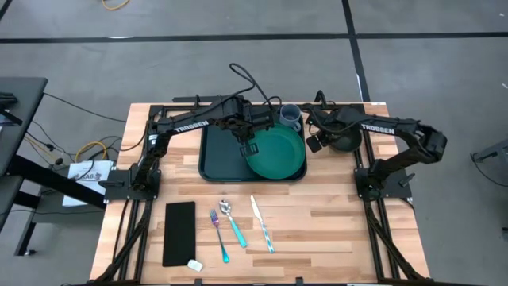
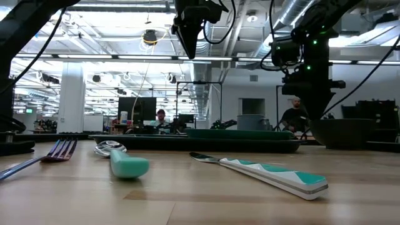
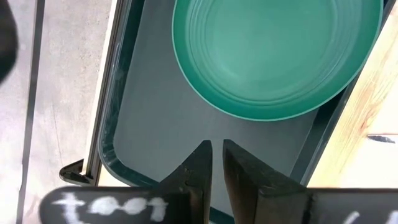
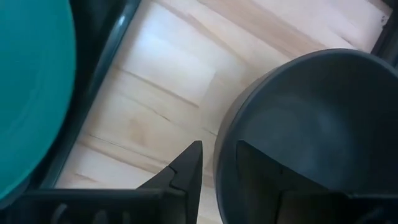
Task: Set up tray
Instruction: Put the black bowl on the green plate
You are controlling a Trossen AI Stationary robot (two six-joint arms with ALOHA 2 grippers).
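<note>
Plate point(image 1: 278, 152) sits in your tray point(image 1: 218, 155) at the table's far edge
Left gripper point(image 3: 216, 155) hovers above, nearly closed, empty; right gripper point(image 4: 217, 163) straddles the dark bowl's point(image 4: 311, 124) rim

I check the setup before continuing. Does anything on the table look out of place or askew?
Yes: the green plate sits off-centre in the tray, pushed to one side with its edge riding over the tray's rim. The cutlery lies slightly fanned, not parallel.

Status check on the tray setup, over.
Left gripper above tray, jaws nearly shut, empty. Right gripper straddling dark bowl rim. Green plate on tray.
</note>
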